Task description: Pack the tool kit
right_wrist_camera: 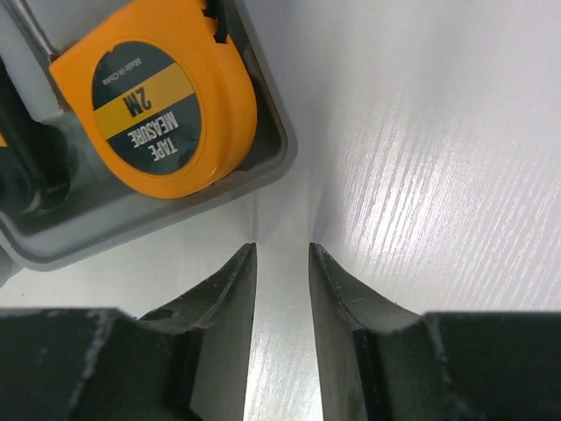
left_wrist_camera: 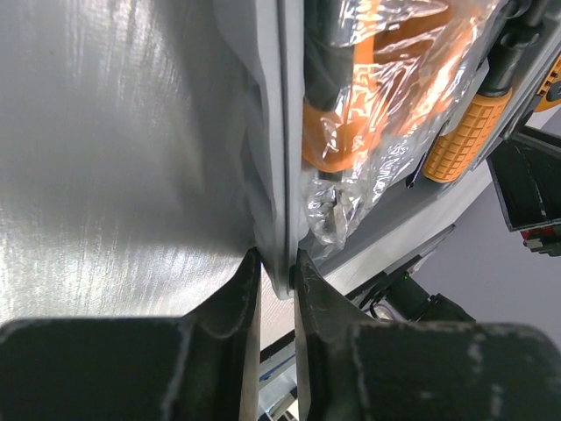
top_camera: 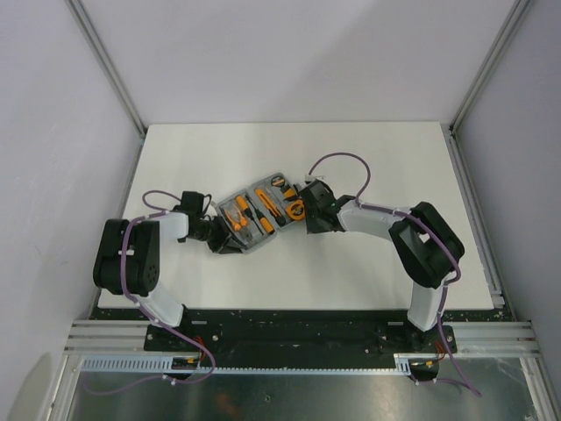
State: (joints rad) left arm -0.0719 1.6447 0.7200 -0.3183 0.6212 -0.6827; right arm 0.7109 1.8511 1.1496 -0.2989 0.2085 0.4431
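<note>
Over table (top_camera: 219,149), left fingers (left_wrist_camera: 230,324) pinching case (left_wrist_camera: 282,132) rim, right fingers (right_wrist_camera: 230,298) narrowly parted, empty, by tape measure (right_wrist_camera: 153,105)

A white table (top_camera: 351,158) is stretching from the near edge to the far wall, its faintly grained surface catching the overhead light. An open grey tool case (right_wrist_camera: 149,219) is lying at an angle near the table's middle, its long side running from near left to far right.

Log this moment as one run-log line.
left tool: shut on case rim | right tool: open, empty, beside tape measure | tape measure: seated in case corner
</note>
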